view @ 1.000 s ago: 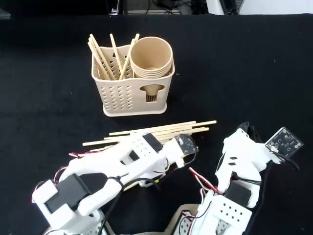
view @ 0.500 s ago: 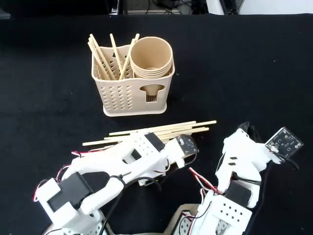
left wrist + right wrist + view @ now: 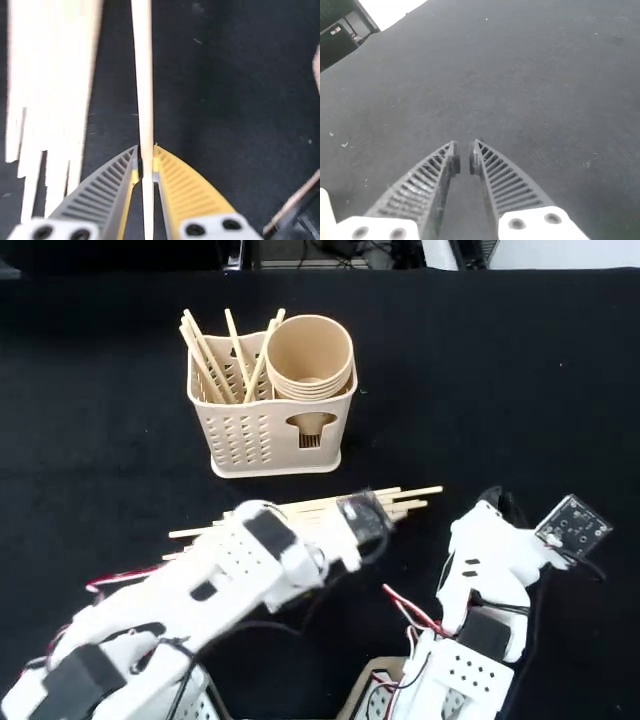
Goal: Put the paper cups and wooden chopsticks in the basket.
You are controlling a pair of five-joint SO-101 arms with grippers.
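A cream basket (image 3: 250,435) stands at the back of the black table. Stacked paper cups (image 3: 310,355) fill its right compartment and several wooden chopsticks (image 3: 215,355) lean in its left one. More loose chopsticks (image 3: 405,497) lie in a row in front of the basket. My left gripper (image 3: 372,515) sits over that row. In the left wrist view it (image 3: 145,150) is shut on a single chopstick (image 3: 141,75), with the other chopsticks (image 3: 50,75) lying beside it. My right gripper (image 3: 462,150) is slightly open with nothing in it, above bare table.
The right arm (image 3: 495,550) is folded at the front right, a small circuit board (image 3: 572,525) sticking out beside it. The black cloth (image 3: 500,370) stretches free to the right of the basket and behind it.
The left arm has risen and stretched toward the basket, its gripper shifting slightly left and back over the loose chopsticks. The right arm has barely moved.
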